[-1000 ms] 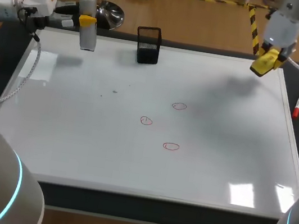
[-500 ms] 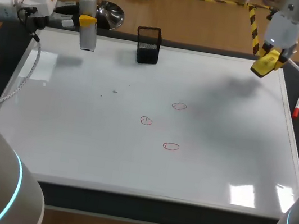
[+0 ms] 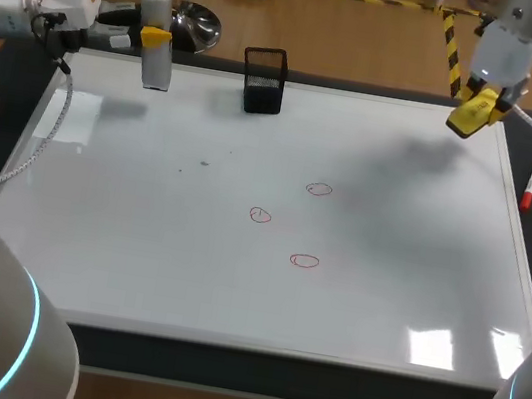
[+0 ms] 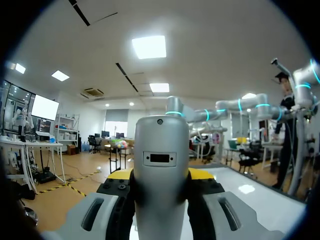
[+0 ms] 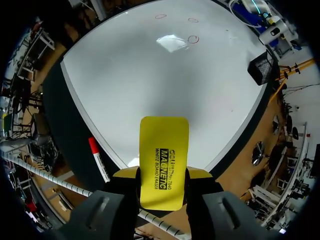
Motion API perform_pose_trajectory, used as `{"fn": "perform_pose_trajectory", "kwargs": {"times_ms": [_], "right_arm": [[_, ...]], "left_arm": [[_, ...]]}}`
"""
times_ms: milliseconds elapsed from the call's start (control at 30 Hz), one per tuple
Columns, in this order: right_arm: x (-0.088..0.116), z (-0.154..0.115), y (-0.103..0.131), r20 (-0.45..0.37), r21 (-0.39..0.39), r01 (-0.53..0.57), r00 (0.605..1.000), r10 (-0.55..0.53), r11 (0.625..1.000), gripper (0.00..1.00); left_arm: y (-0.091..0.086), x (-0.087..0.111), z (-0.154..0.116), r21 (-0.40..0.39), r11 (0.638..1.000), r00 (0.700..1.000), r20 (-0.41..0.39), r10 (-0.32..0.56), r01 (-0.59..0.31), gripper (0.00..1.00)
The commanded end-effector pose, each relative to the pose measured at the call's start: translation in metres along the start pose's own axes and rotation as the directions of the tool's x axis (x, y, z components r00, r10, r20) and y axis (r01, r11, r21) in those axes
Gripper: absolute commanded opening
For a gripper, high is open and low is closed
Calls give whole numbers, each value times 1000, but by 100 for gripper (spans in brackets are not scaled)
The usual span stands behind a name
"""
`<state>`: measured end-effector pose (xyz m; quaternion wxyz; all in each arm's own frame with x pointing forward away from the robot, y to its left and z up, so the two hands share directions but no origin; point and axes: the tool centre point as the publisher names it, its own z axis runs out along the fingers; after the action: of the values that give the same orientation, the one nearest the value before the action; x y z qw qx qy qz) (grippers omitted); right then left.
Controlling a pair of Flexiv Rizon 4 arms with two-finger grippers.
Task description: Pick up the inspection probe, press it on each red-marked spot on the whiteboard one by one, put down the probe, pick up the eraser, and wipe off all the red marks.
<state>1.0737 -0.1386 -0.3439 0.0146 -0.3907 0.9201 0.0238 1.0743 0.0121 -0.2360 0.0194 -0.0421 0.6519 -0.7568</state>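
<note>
Probe [image 4: 160, 165], a smooth grey cylinder with a small dark window, fills the left wrist view, clamped between the yellow tips of the left gripper [image 4: 160, 181]; only the head view shows it upright at the far left corner of the glossy whiteboard [image 3: 138, 240]. The right gripper [image 5: 162, 177] pinches a flat yellow eraser [image 5: 163, 150] with rounded corners above the far right corner. Three thin red marks [image 3: 305, 260] sit mid-board, and a black mesh cup [image 3: 263, 81] stands at the far edge.
</note>
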Motion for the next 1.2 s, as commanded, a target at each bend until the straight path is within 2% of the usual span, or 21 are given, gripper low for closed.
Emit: {"fn": "perform_pose_trajectory", "kwargs": {"times_ms": [33,167,400,533,600,833,1200], "right_arm": [[0,-1,0,-3,3,2,1000,-2,1000,0],[0,-1,0,-3,3,2,1000,-2,1000,0],[0,-1,0,-3,3,2,1000,-2,1000,0],[0,-1,0,-3,3,2,1000,-2,1000,0],[0,-1,0,-3,3,2,1000,-2,1000,0],[0,-1,0,-3,3,2,1000,-2,1000,0],[0,-1,0,-3,3,2,1000,-2,1000,0]], "left_arm": [[-2,-2,2,6,1000,1000,-5,7,-7,0],[-6,2,10,9,1000,999,-27,20,-20,0],[-7,23,25,19,999,998,-57,29,-28,0],[-7,42,34,32,999,997,-67,27,-25,0],[-5,52,41,11,1000,997,-74,17,-16,0],[-2,90,65,51,999,995,-103,-6,11,0],[-3,140,103,101,995,979,-202,-6,27,0]]}}
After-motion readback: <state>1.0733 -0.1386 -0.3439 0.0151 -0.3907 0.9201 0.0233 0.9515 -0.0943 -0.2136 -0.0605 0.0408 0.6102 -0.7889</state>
